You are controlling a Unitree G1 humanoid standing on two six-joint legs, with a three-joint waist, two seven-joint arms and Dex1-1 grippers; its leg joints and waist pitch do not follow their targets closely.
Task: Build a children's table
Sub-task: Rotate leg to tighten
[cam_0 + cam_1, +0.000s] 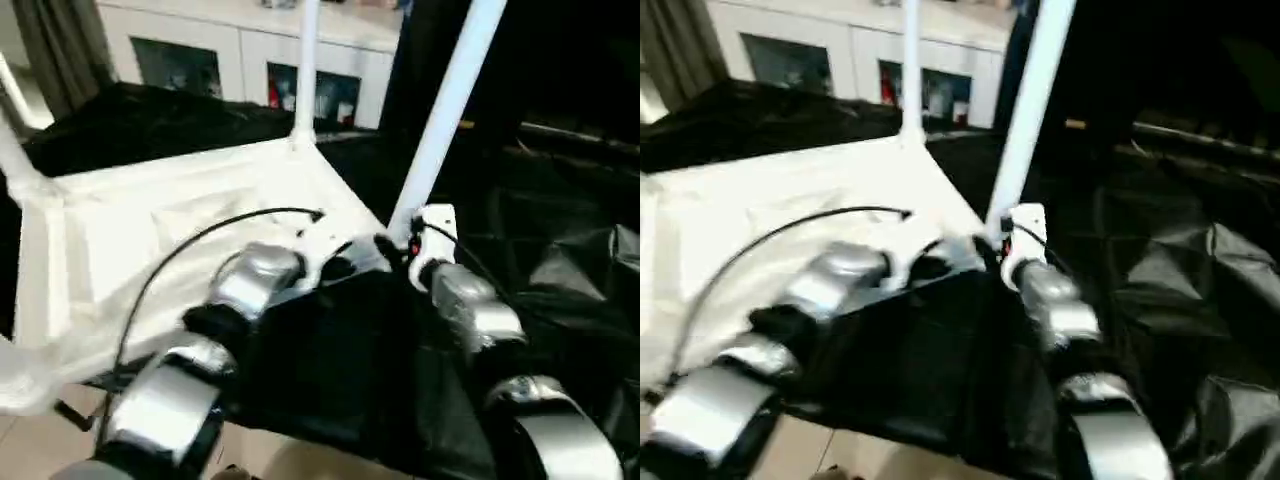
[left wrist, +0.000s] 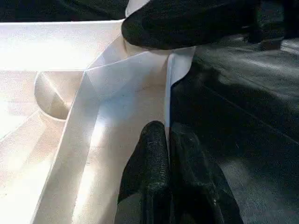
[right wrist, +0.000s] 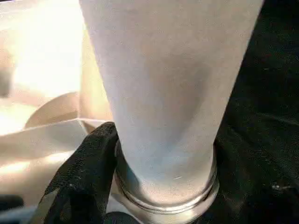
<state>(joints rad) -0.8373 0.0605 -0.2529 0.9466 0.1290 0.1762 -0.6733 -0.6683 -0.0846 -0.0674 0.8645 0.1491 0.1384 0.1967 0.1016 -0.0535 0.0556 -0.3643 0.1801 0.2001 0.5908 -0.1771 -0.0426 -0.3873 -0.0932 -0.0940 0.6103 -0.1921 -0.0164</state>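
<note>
The children's table (image 1: 180, 240) lies upside down on a black cloth (image 1: 340, 360), its ribbed underside facing up, with the robot's two silver forearms reaching to the corner nearest it. At that corner the nearest leg (image 1: 448, 110) stands in its socket and leans a little away from upright, rising past the top of the head views. The right gripper (image 1: 395, 250) sits at the foot of this leg; in the right wrist view one black finger (image 3: 84, 177) presses against the leg's wide end just above its ringed collar, with the jaws spread to the leg's width around it. Just beside that leg, the left gripper (image 2: 169, 154) has its two fingers pinched narrowly together on the thin upright rim of the tabletop, the rim's white edge caught between the pads, while the other gripper's dark finger shows above it at the corner. A second leg (image 1: 306, 70) stands upright at the back corner on the same side as the nearest leg, and a third leg (image 1: 18, 150) slants up from the corner at the far left side of the table. Behind the table, beyond the second leg, stands a white cabinet (image 1: 240, 50) with glass doors. Pale floor tiles (image 1: 40, 440) show below the table's near edge.
</note>
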